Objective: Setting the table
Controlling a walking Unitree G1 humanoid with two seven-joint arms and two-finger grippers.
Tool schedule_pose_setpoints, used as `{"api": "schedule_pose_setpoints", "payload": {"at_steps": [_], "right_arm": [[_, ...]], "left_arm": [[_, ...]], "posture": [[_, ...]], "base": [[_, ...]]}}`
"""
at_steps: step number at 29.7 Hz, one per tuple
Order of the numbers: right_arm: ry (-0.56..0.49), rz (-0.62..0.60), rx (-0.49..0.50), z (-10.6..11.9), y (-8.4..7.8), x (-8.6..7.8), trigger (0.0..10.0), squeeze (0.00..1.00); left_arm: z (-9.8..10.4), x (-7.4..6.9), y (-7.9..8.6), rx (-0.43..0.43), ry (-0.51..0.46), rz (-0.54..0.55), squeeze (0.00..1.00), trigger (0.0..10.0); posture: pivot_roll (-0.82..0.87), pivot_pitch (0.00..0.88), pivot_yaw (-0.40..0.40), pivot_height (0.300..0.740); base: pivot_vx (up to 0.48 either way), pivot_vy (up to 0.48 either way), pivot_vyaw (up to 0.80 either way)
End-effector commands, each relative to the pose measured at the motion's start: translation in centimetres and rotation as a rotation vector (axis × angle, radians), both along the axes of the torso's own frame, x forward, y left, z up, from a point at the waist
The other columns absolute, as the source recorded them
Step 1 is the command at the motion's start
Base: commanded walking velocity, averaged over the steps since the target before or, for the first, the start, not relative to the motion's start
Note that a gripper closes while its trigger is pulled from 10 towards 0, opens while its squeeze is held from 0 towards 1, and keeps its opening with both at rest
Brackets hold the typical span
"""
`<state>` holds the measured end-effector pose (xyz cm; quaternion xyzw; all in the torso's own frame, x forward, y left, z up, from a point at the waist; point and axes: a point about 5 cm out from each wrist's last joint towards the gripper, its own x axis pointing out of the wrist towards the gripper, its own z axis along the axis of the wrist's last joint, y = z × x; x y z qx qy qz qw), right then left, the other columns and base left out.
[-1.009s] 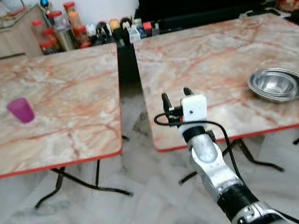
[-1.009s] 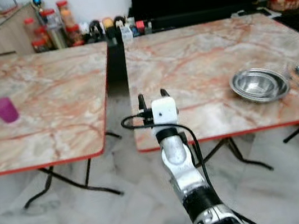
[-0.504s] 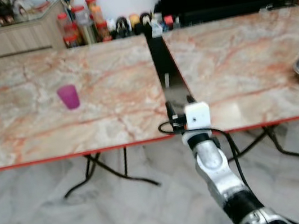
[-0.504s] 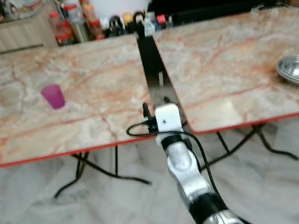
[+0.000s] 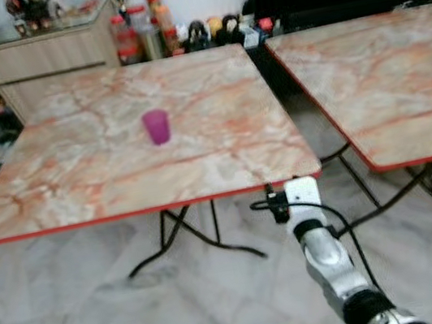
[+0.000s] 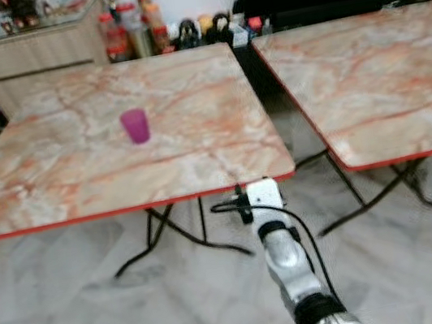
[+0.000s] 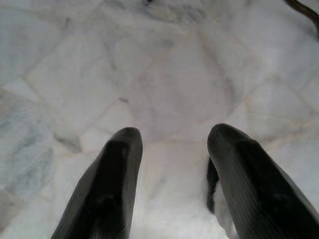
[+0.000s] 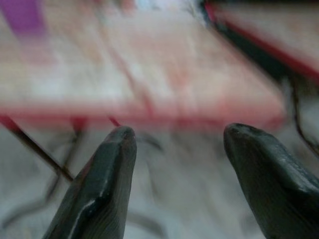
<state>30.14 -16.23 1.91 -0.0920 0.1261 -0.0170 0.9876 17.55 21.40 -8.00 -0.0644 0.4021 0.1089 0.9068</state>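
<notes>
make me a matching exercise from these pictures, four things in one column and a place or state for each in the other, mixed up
Things:
1. purple cup
2. right hand
3. left hand
4. jars

Places or states:
A. hangs low, open above the marble floor
B. beyond the far edge of the left table
C. upright on the left table
D. open, raised before that table's near right corner

Pairs: 1-C, 2-D, 3-A, 4-B

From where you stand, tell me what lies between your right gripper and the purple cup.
Nothing stands on the tabletop in the way. The right gripper, open and empty, is held just off the near red edge of the left table. The purple cup stands upright farther in, toward the robot's left, with bare marble between them.
</notes>
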Motion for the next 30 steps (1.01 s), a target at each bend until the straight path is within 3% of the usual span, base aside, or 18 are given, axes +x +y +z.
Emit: {"api": "schedule_pose_setpoints", "payload": {"at_steps": [1, 2, 3, 6, 11, 13, 18, 22, 30], "right_arm": [[0.05, -0.016, 0.021, -0.8, 0.3, -0.4, 10.0, 0.0], [0.15, -0.051, 0.026, -2.6, -0.6, -1.8, 10.0, 0.0], [0.15, -0.051, 0.026, -2.6, -0.6, -1.8, 10.0, 0.0], [0.313, -0.113, 0.061, -5.3, -2.0, -4.5, 10.0, 0.0], [0.398, -0.144, 0.092, -6.6, -2.5, -6.1, 10.0, 0.0], [0.544, -0.174, 0.126, -8.6, -3.1, -9.0, 10.0, 0.0], [0.643, -0.217, 0.141, -9.9, -3.6, -11.4, 10.0, 0.0], [0.666, -0.238, 0.16, -10.2, -3.7, -12.0, 10.0, 0.0], [0.659, -0.215, 0.164, -10.1, -3.4, -11.6, 10.0, 0.0]], "left_arm": [[0.0, -0.3, 0.9, 0.024, 0.012, 0.011, 0.0, 10.0], [0.0, -0.3, 0.9, 0.024, 0.012, 0.013, 0.0, 10.0], [0.0, -0.3, 0.9, 0.024, 0.012, 0.013, 0.0, 10.0], [0.1, -0.3, 1.1, 0.032, 0.01, 0.019, 0.0, 10.0], [0.1, -0.3, 1.3, 0.045, 0.009, 0.014, 0.0, 10.0], [0.3, -0.1, 1.3, 0.053, -0.002, 0.011, 0.0, 10.0], [0.3, 0.0, 1.2, 0.042, -0.007, 0.015, 0.0, 10.0], [0.2, -0.1, 1.2, 0.039, -0.005, 0.018, 0.0, 10.0], [0.2, -0.1, 1.2, 0.039, -0.001, 0.013, 0.0, 10.0]], "posture": [[0.11, 0.0, 0.045, 0.74], [0.11, 0.0, 0.045, 0.74], [0.11, 0.0, 0.045, 0.74], [0.11, 0.0, 0.046, 0.74], [0.11, 0.0, 0.049, 0.74], [0.11, 0.0, 0.05, 0.74], [0.12, 0.0, 0.046, 0.74], [0.12, 0.0, 0.048, 0.74], [0.12, 0.0, 0.047, 0.74]], "base": [[0.0, 0.394, 0.0], [0.0, 0.394, 0.0], [0.0, 0.394, 0.0], [0.0, 0.25, 0.0], [0.0, 0.0, 0.0], [0.0, 0.0, 0.0], [0.0, 0.0, 0.0], [0.0, 0.0, 0.0], [0.0, 0.0, 0.0]]}}
